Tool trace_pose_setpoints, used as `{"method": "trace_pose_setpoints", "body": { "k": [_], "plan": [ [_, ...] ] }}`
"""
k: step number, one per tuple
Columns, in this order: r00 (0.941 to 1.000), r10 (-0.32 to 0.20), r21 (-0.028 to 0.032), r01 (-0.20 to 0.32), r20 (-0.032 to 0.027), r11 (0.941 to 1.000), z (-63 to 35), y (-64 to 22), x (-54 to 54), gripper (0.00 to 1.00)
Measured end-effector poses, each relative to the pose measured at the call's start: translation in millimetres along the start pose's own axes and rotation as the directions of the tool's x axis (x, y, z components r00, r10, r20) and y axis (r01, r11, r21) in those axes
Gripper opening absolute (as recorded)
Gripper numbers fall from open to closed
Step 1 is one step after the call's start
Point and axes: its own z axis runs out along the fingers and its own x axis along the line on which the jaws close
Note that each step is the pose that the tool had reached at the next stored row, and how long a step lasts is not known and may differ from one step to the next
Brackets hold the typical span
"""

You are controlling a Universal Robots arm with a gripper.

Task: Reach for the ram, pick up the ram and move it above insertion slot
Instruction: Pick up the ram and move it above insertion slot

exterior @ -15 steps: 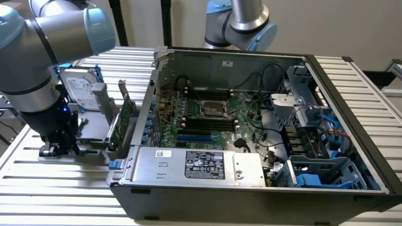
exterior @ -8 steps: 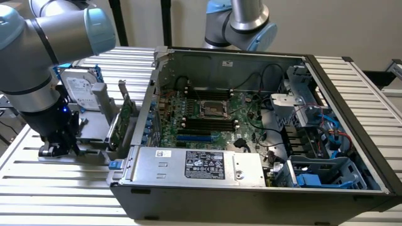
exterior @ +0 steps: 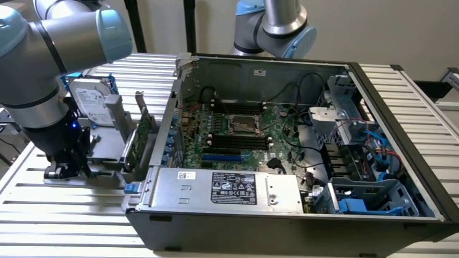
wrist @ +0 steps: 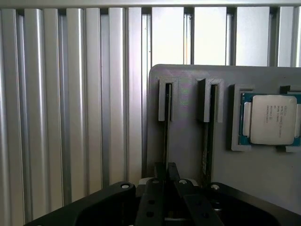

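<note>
Table: ribbed aluminium table (exterior: pixel 64 215) with an open PC case (exterior: pixel 287 226) on it, and a grey holder (wrist: pixel 188 117) just beside the case on the exterior view's left.
Case: lies on its side with the motherboard (exterior: pixel 237 134) exposed and dark memory slots across the middle of the board.
Holder: in the wrist view it has two narrow slots side by side and a square recess holding a CPU (wrist: pixel 272 117).
Other parts: in the exterior view, a hard drive (exterior: pixel 90 105) stands at the holder's far end. A green card (exterior: pixel 136 142) stands upright between the drive and the case wall.
Ram: the ram (wrist: pixel 166 136) stands on edge in the slot farther from the CPU, seen as a thin dark line, seated in the holder. A second stick (wrist: pixel 207 141) stands in the slot nearer the CPU.
Arm: the arm (exterior: pixel 43 64) reaches straight down over the holder, well apart from the motherboard.
Gripper: the gripper (wrist: pixel 166 170) is low over the holder, directly on the ram near its middle.
Grip: the fingers (wrist: pixel 173 172) are drawn nearly together, one against each face of the ram, pinching it.
Ram and tool: the ram runs away from the fingertips along its slot, in line with the gap between them.
</note>
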Motion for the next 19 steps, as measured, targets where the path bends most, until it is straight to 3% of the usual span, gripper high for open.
{"method": "trace_pose_setpoints", "body": {
  "k": [4,9,19],
  "plan": [
    [1.0000,0.000,0.0007,0.000,0.0005,1.0000,-3.3,-0.1,0.0,0.14],
    [1.0000,0.000,-0.0001,0.000,-0.0001,1.0000,-16.4,0.4,0.3,0.14],
    [1.0000,-0.003,-0.0018,0.003,-0.0002,1.0000,-60.1,0.6,1.0,0.14]
  ]
}}
